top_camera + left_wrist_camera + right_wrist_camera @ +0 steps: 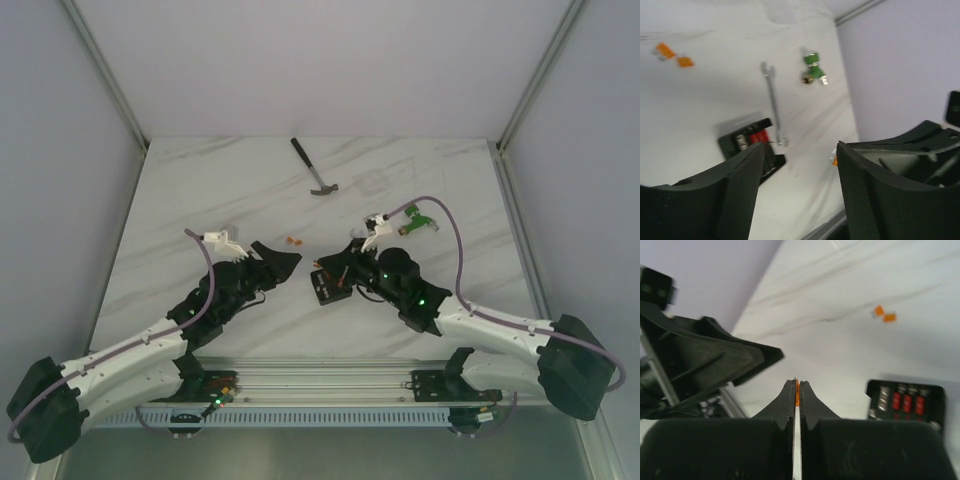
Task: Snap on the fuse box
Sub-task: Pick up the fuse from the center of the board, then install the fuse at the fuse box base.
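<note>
The fuse box (pixel 326 290) is a small black box on the marble table, with red fuses in rows inside; it also shows as the fuse box (pixel 905 400) and the fuse box (pixel 747 140). My right gripper (pixel 797 386) is shut on a tiny orange fuse (pixel 797 392), held above the table to the left of the box. My left gripper (pixel 800 150) is open with nothing between its fingers, just left of the box and facing the right gripper. In the left wrist view the held orange fuse (pixel 834 159) peeks out beside my right-hand finger.
Two loose orange fuses (pixel 293 241) lie behind the grippers. A thin wrench (pixel 774 102) lies beyond the box, with a green connector piece (pixel 420 222) further right. A hammer-like tool (pixel 315 170) rests near the back. Grey walls enclose the table.
</note>
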You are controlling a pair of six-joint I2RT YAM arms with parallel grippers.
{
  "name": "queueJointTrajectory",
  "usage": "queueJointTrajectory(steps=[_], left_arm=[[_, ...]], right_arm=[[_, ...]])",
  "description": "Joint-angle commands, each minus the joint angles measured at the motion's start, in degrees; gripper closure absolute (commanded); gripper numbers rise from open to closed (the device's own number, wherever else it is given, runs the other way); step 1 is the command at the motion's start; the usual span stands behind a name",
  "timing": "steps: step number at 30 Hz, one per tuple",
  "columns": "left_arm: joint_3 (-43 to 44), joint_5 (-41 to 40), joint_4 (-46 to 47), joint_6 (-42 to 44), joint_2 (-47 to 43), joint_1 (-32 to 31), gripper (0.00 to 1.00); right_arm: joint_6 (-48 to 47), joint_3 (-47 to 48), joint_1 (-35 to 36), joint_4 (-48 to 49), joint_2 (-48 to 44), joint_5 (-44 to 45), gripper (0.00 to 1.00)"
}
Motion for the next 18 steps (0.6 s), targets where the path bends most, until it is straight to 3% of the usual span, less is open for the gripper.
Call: queueJointTrajectory(steps=[1,8,18], left_arm=[[2.98,-6.18,-14.38,9.35,-0.17,0.14,0.28],[4.87,-9.93,-21.01,12.95,2.01,0.31,0.01],[4.76,-12.32,-24.48,10.79,5.83,2.73,0.0]], right_arm=[[-7.53,6.24,-0.19,-24.01,-0.08,4.86,1.0],[-15.22,17.56,0.04,-45.95,5.86,9.82,1.0],[-19.39,29.37,2.79,-57.23,21.3,13.88,1.0]])
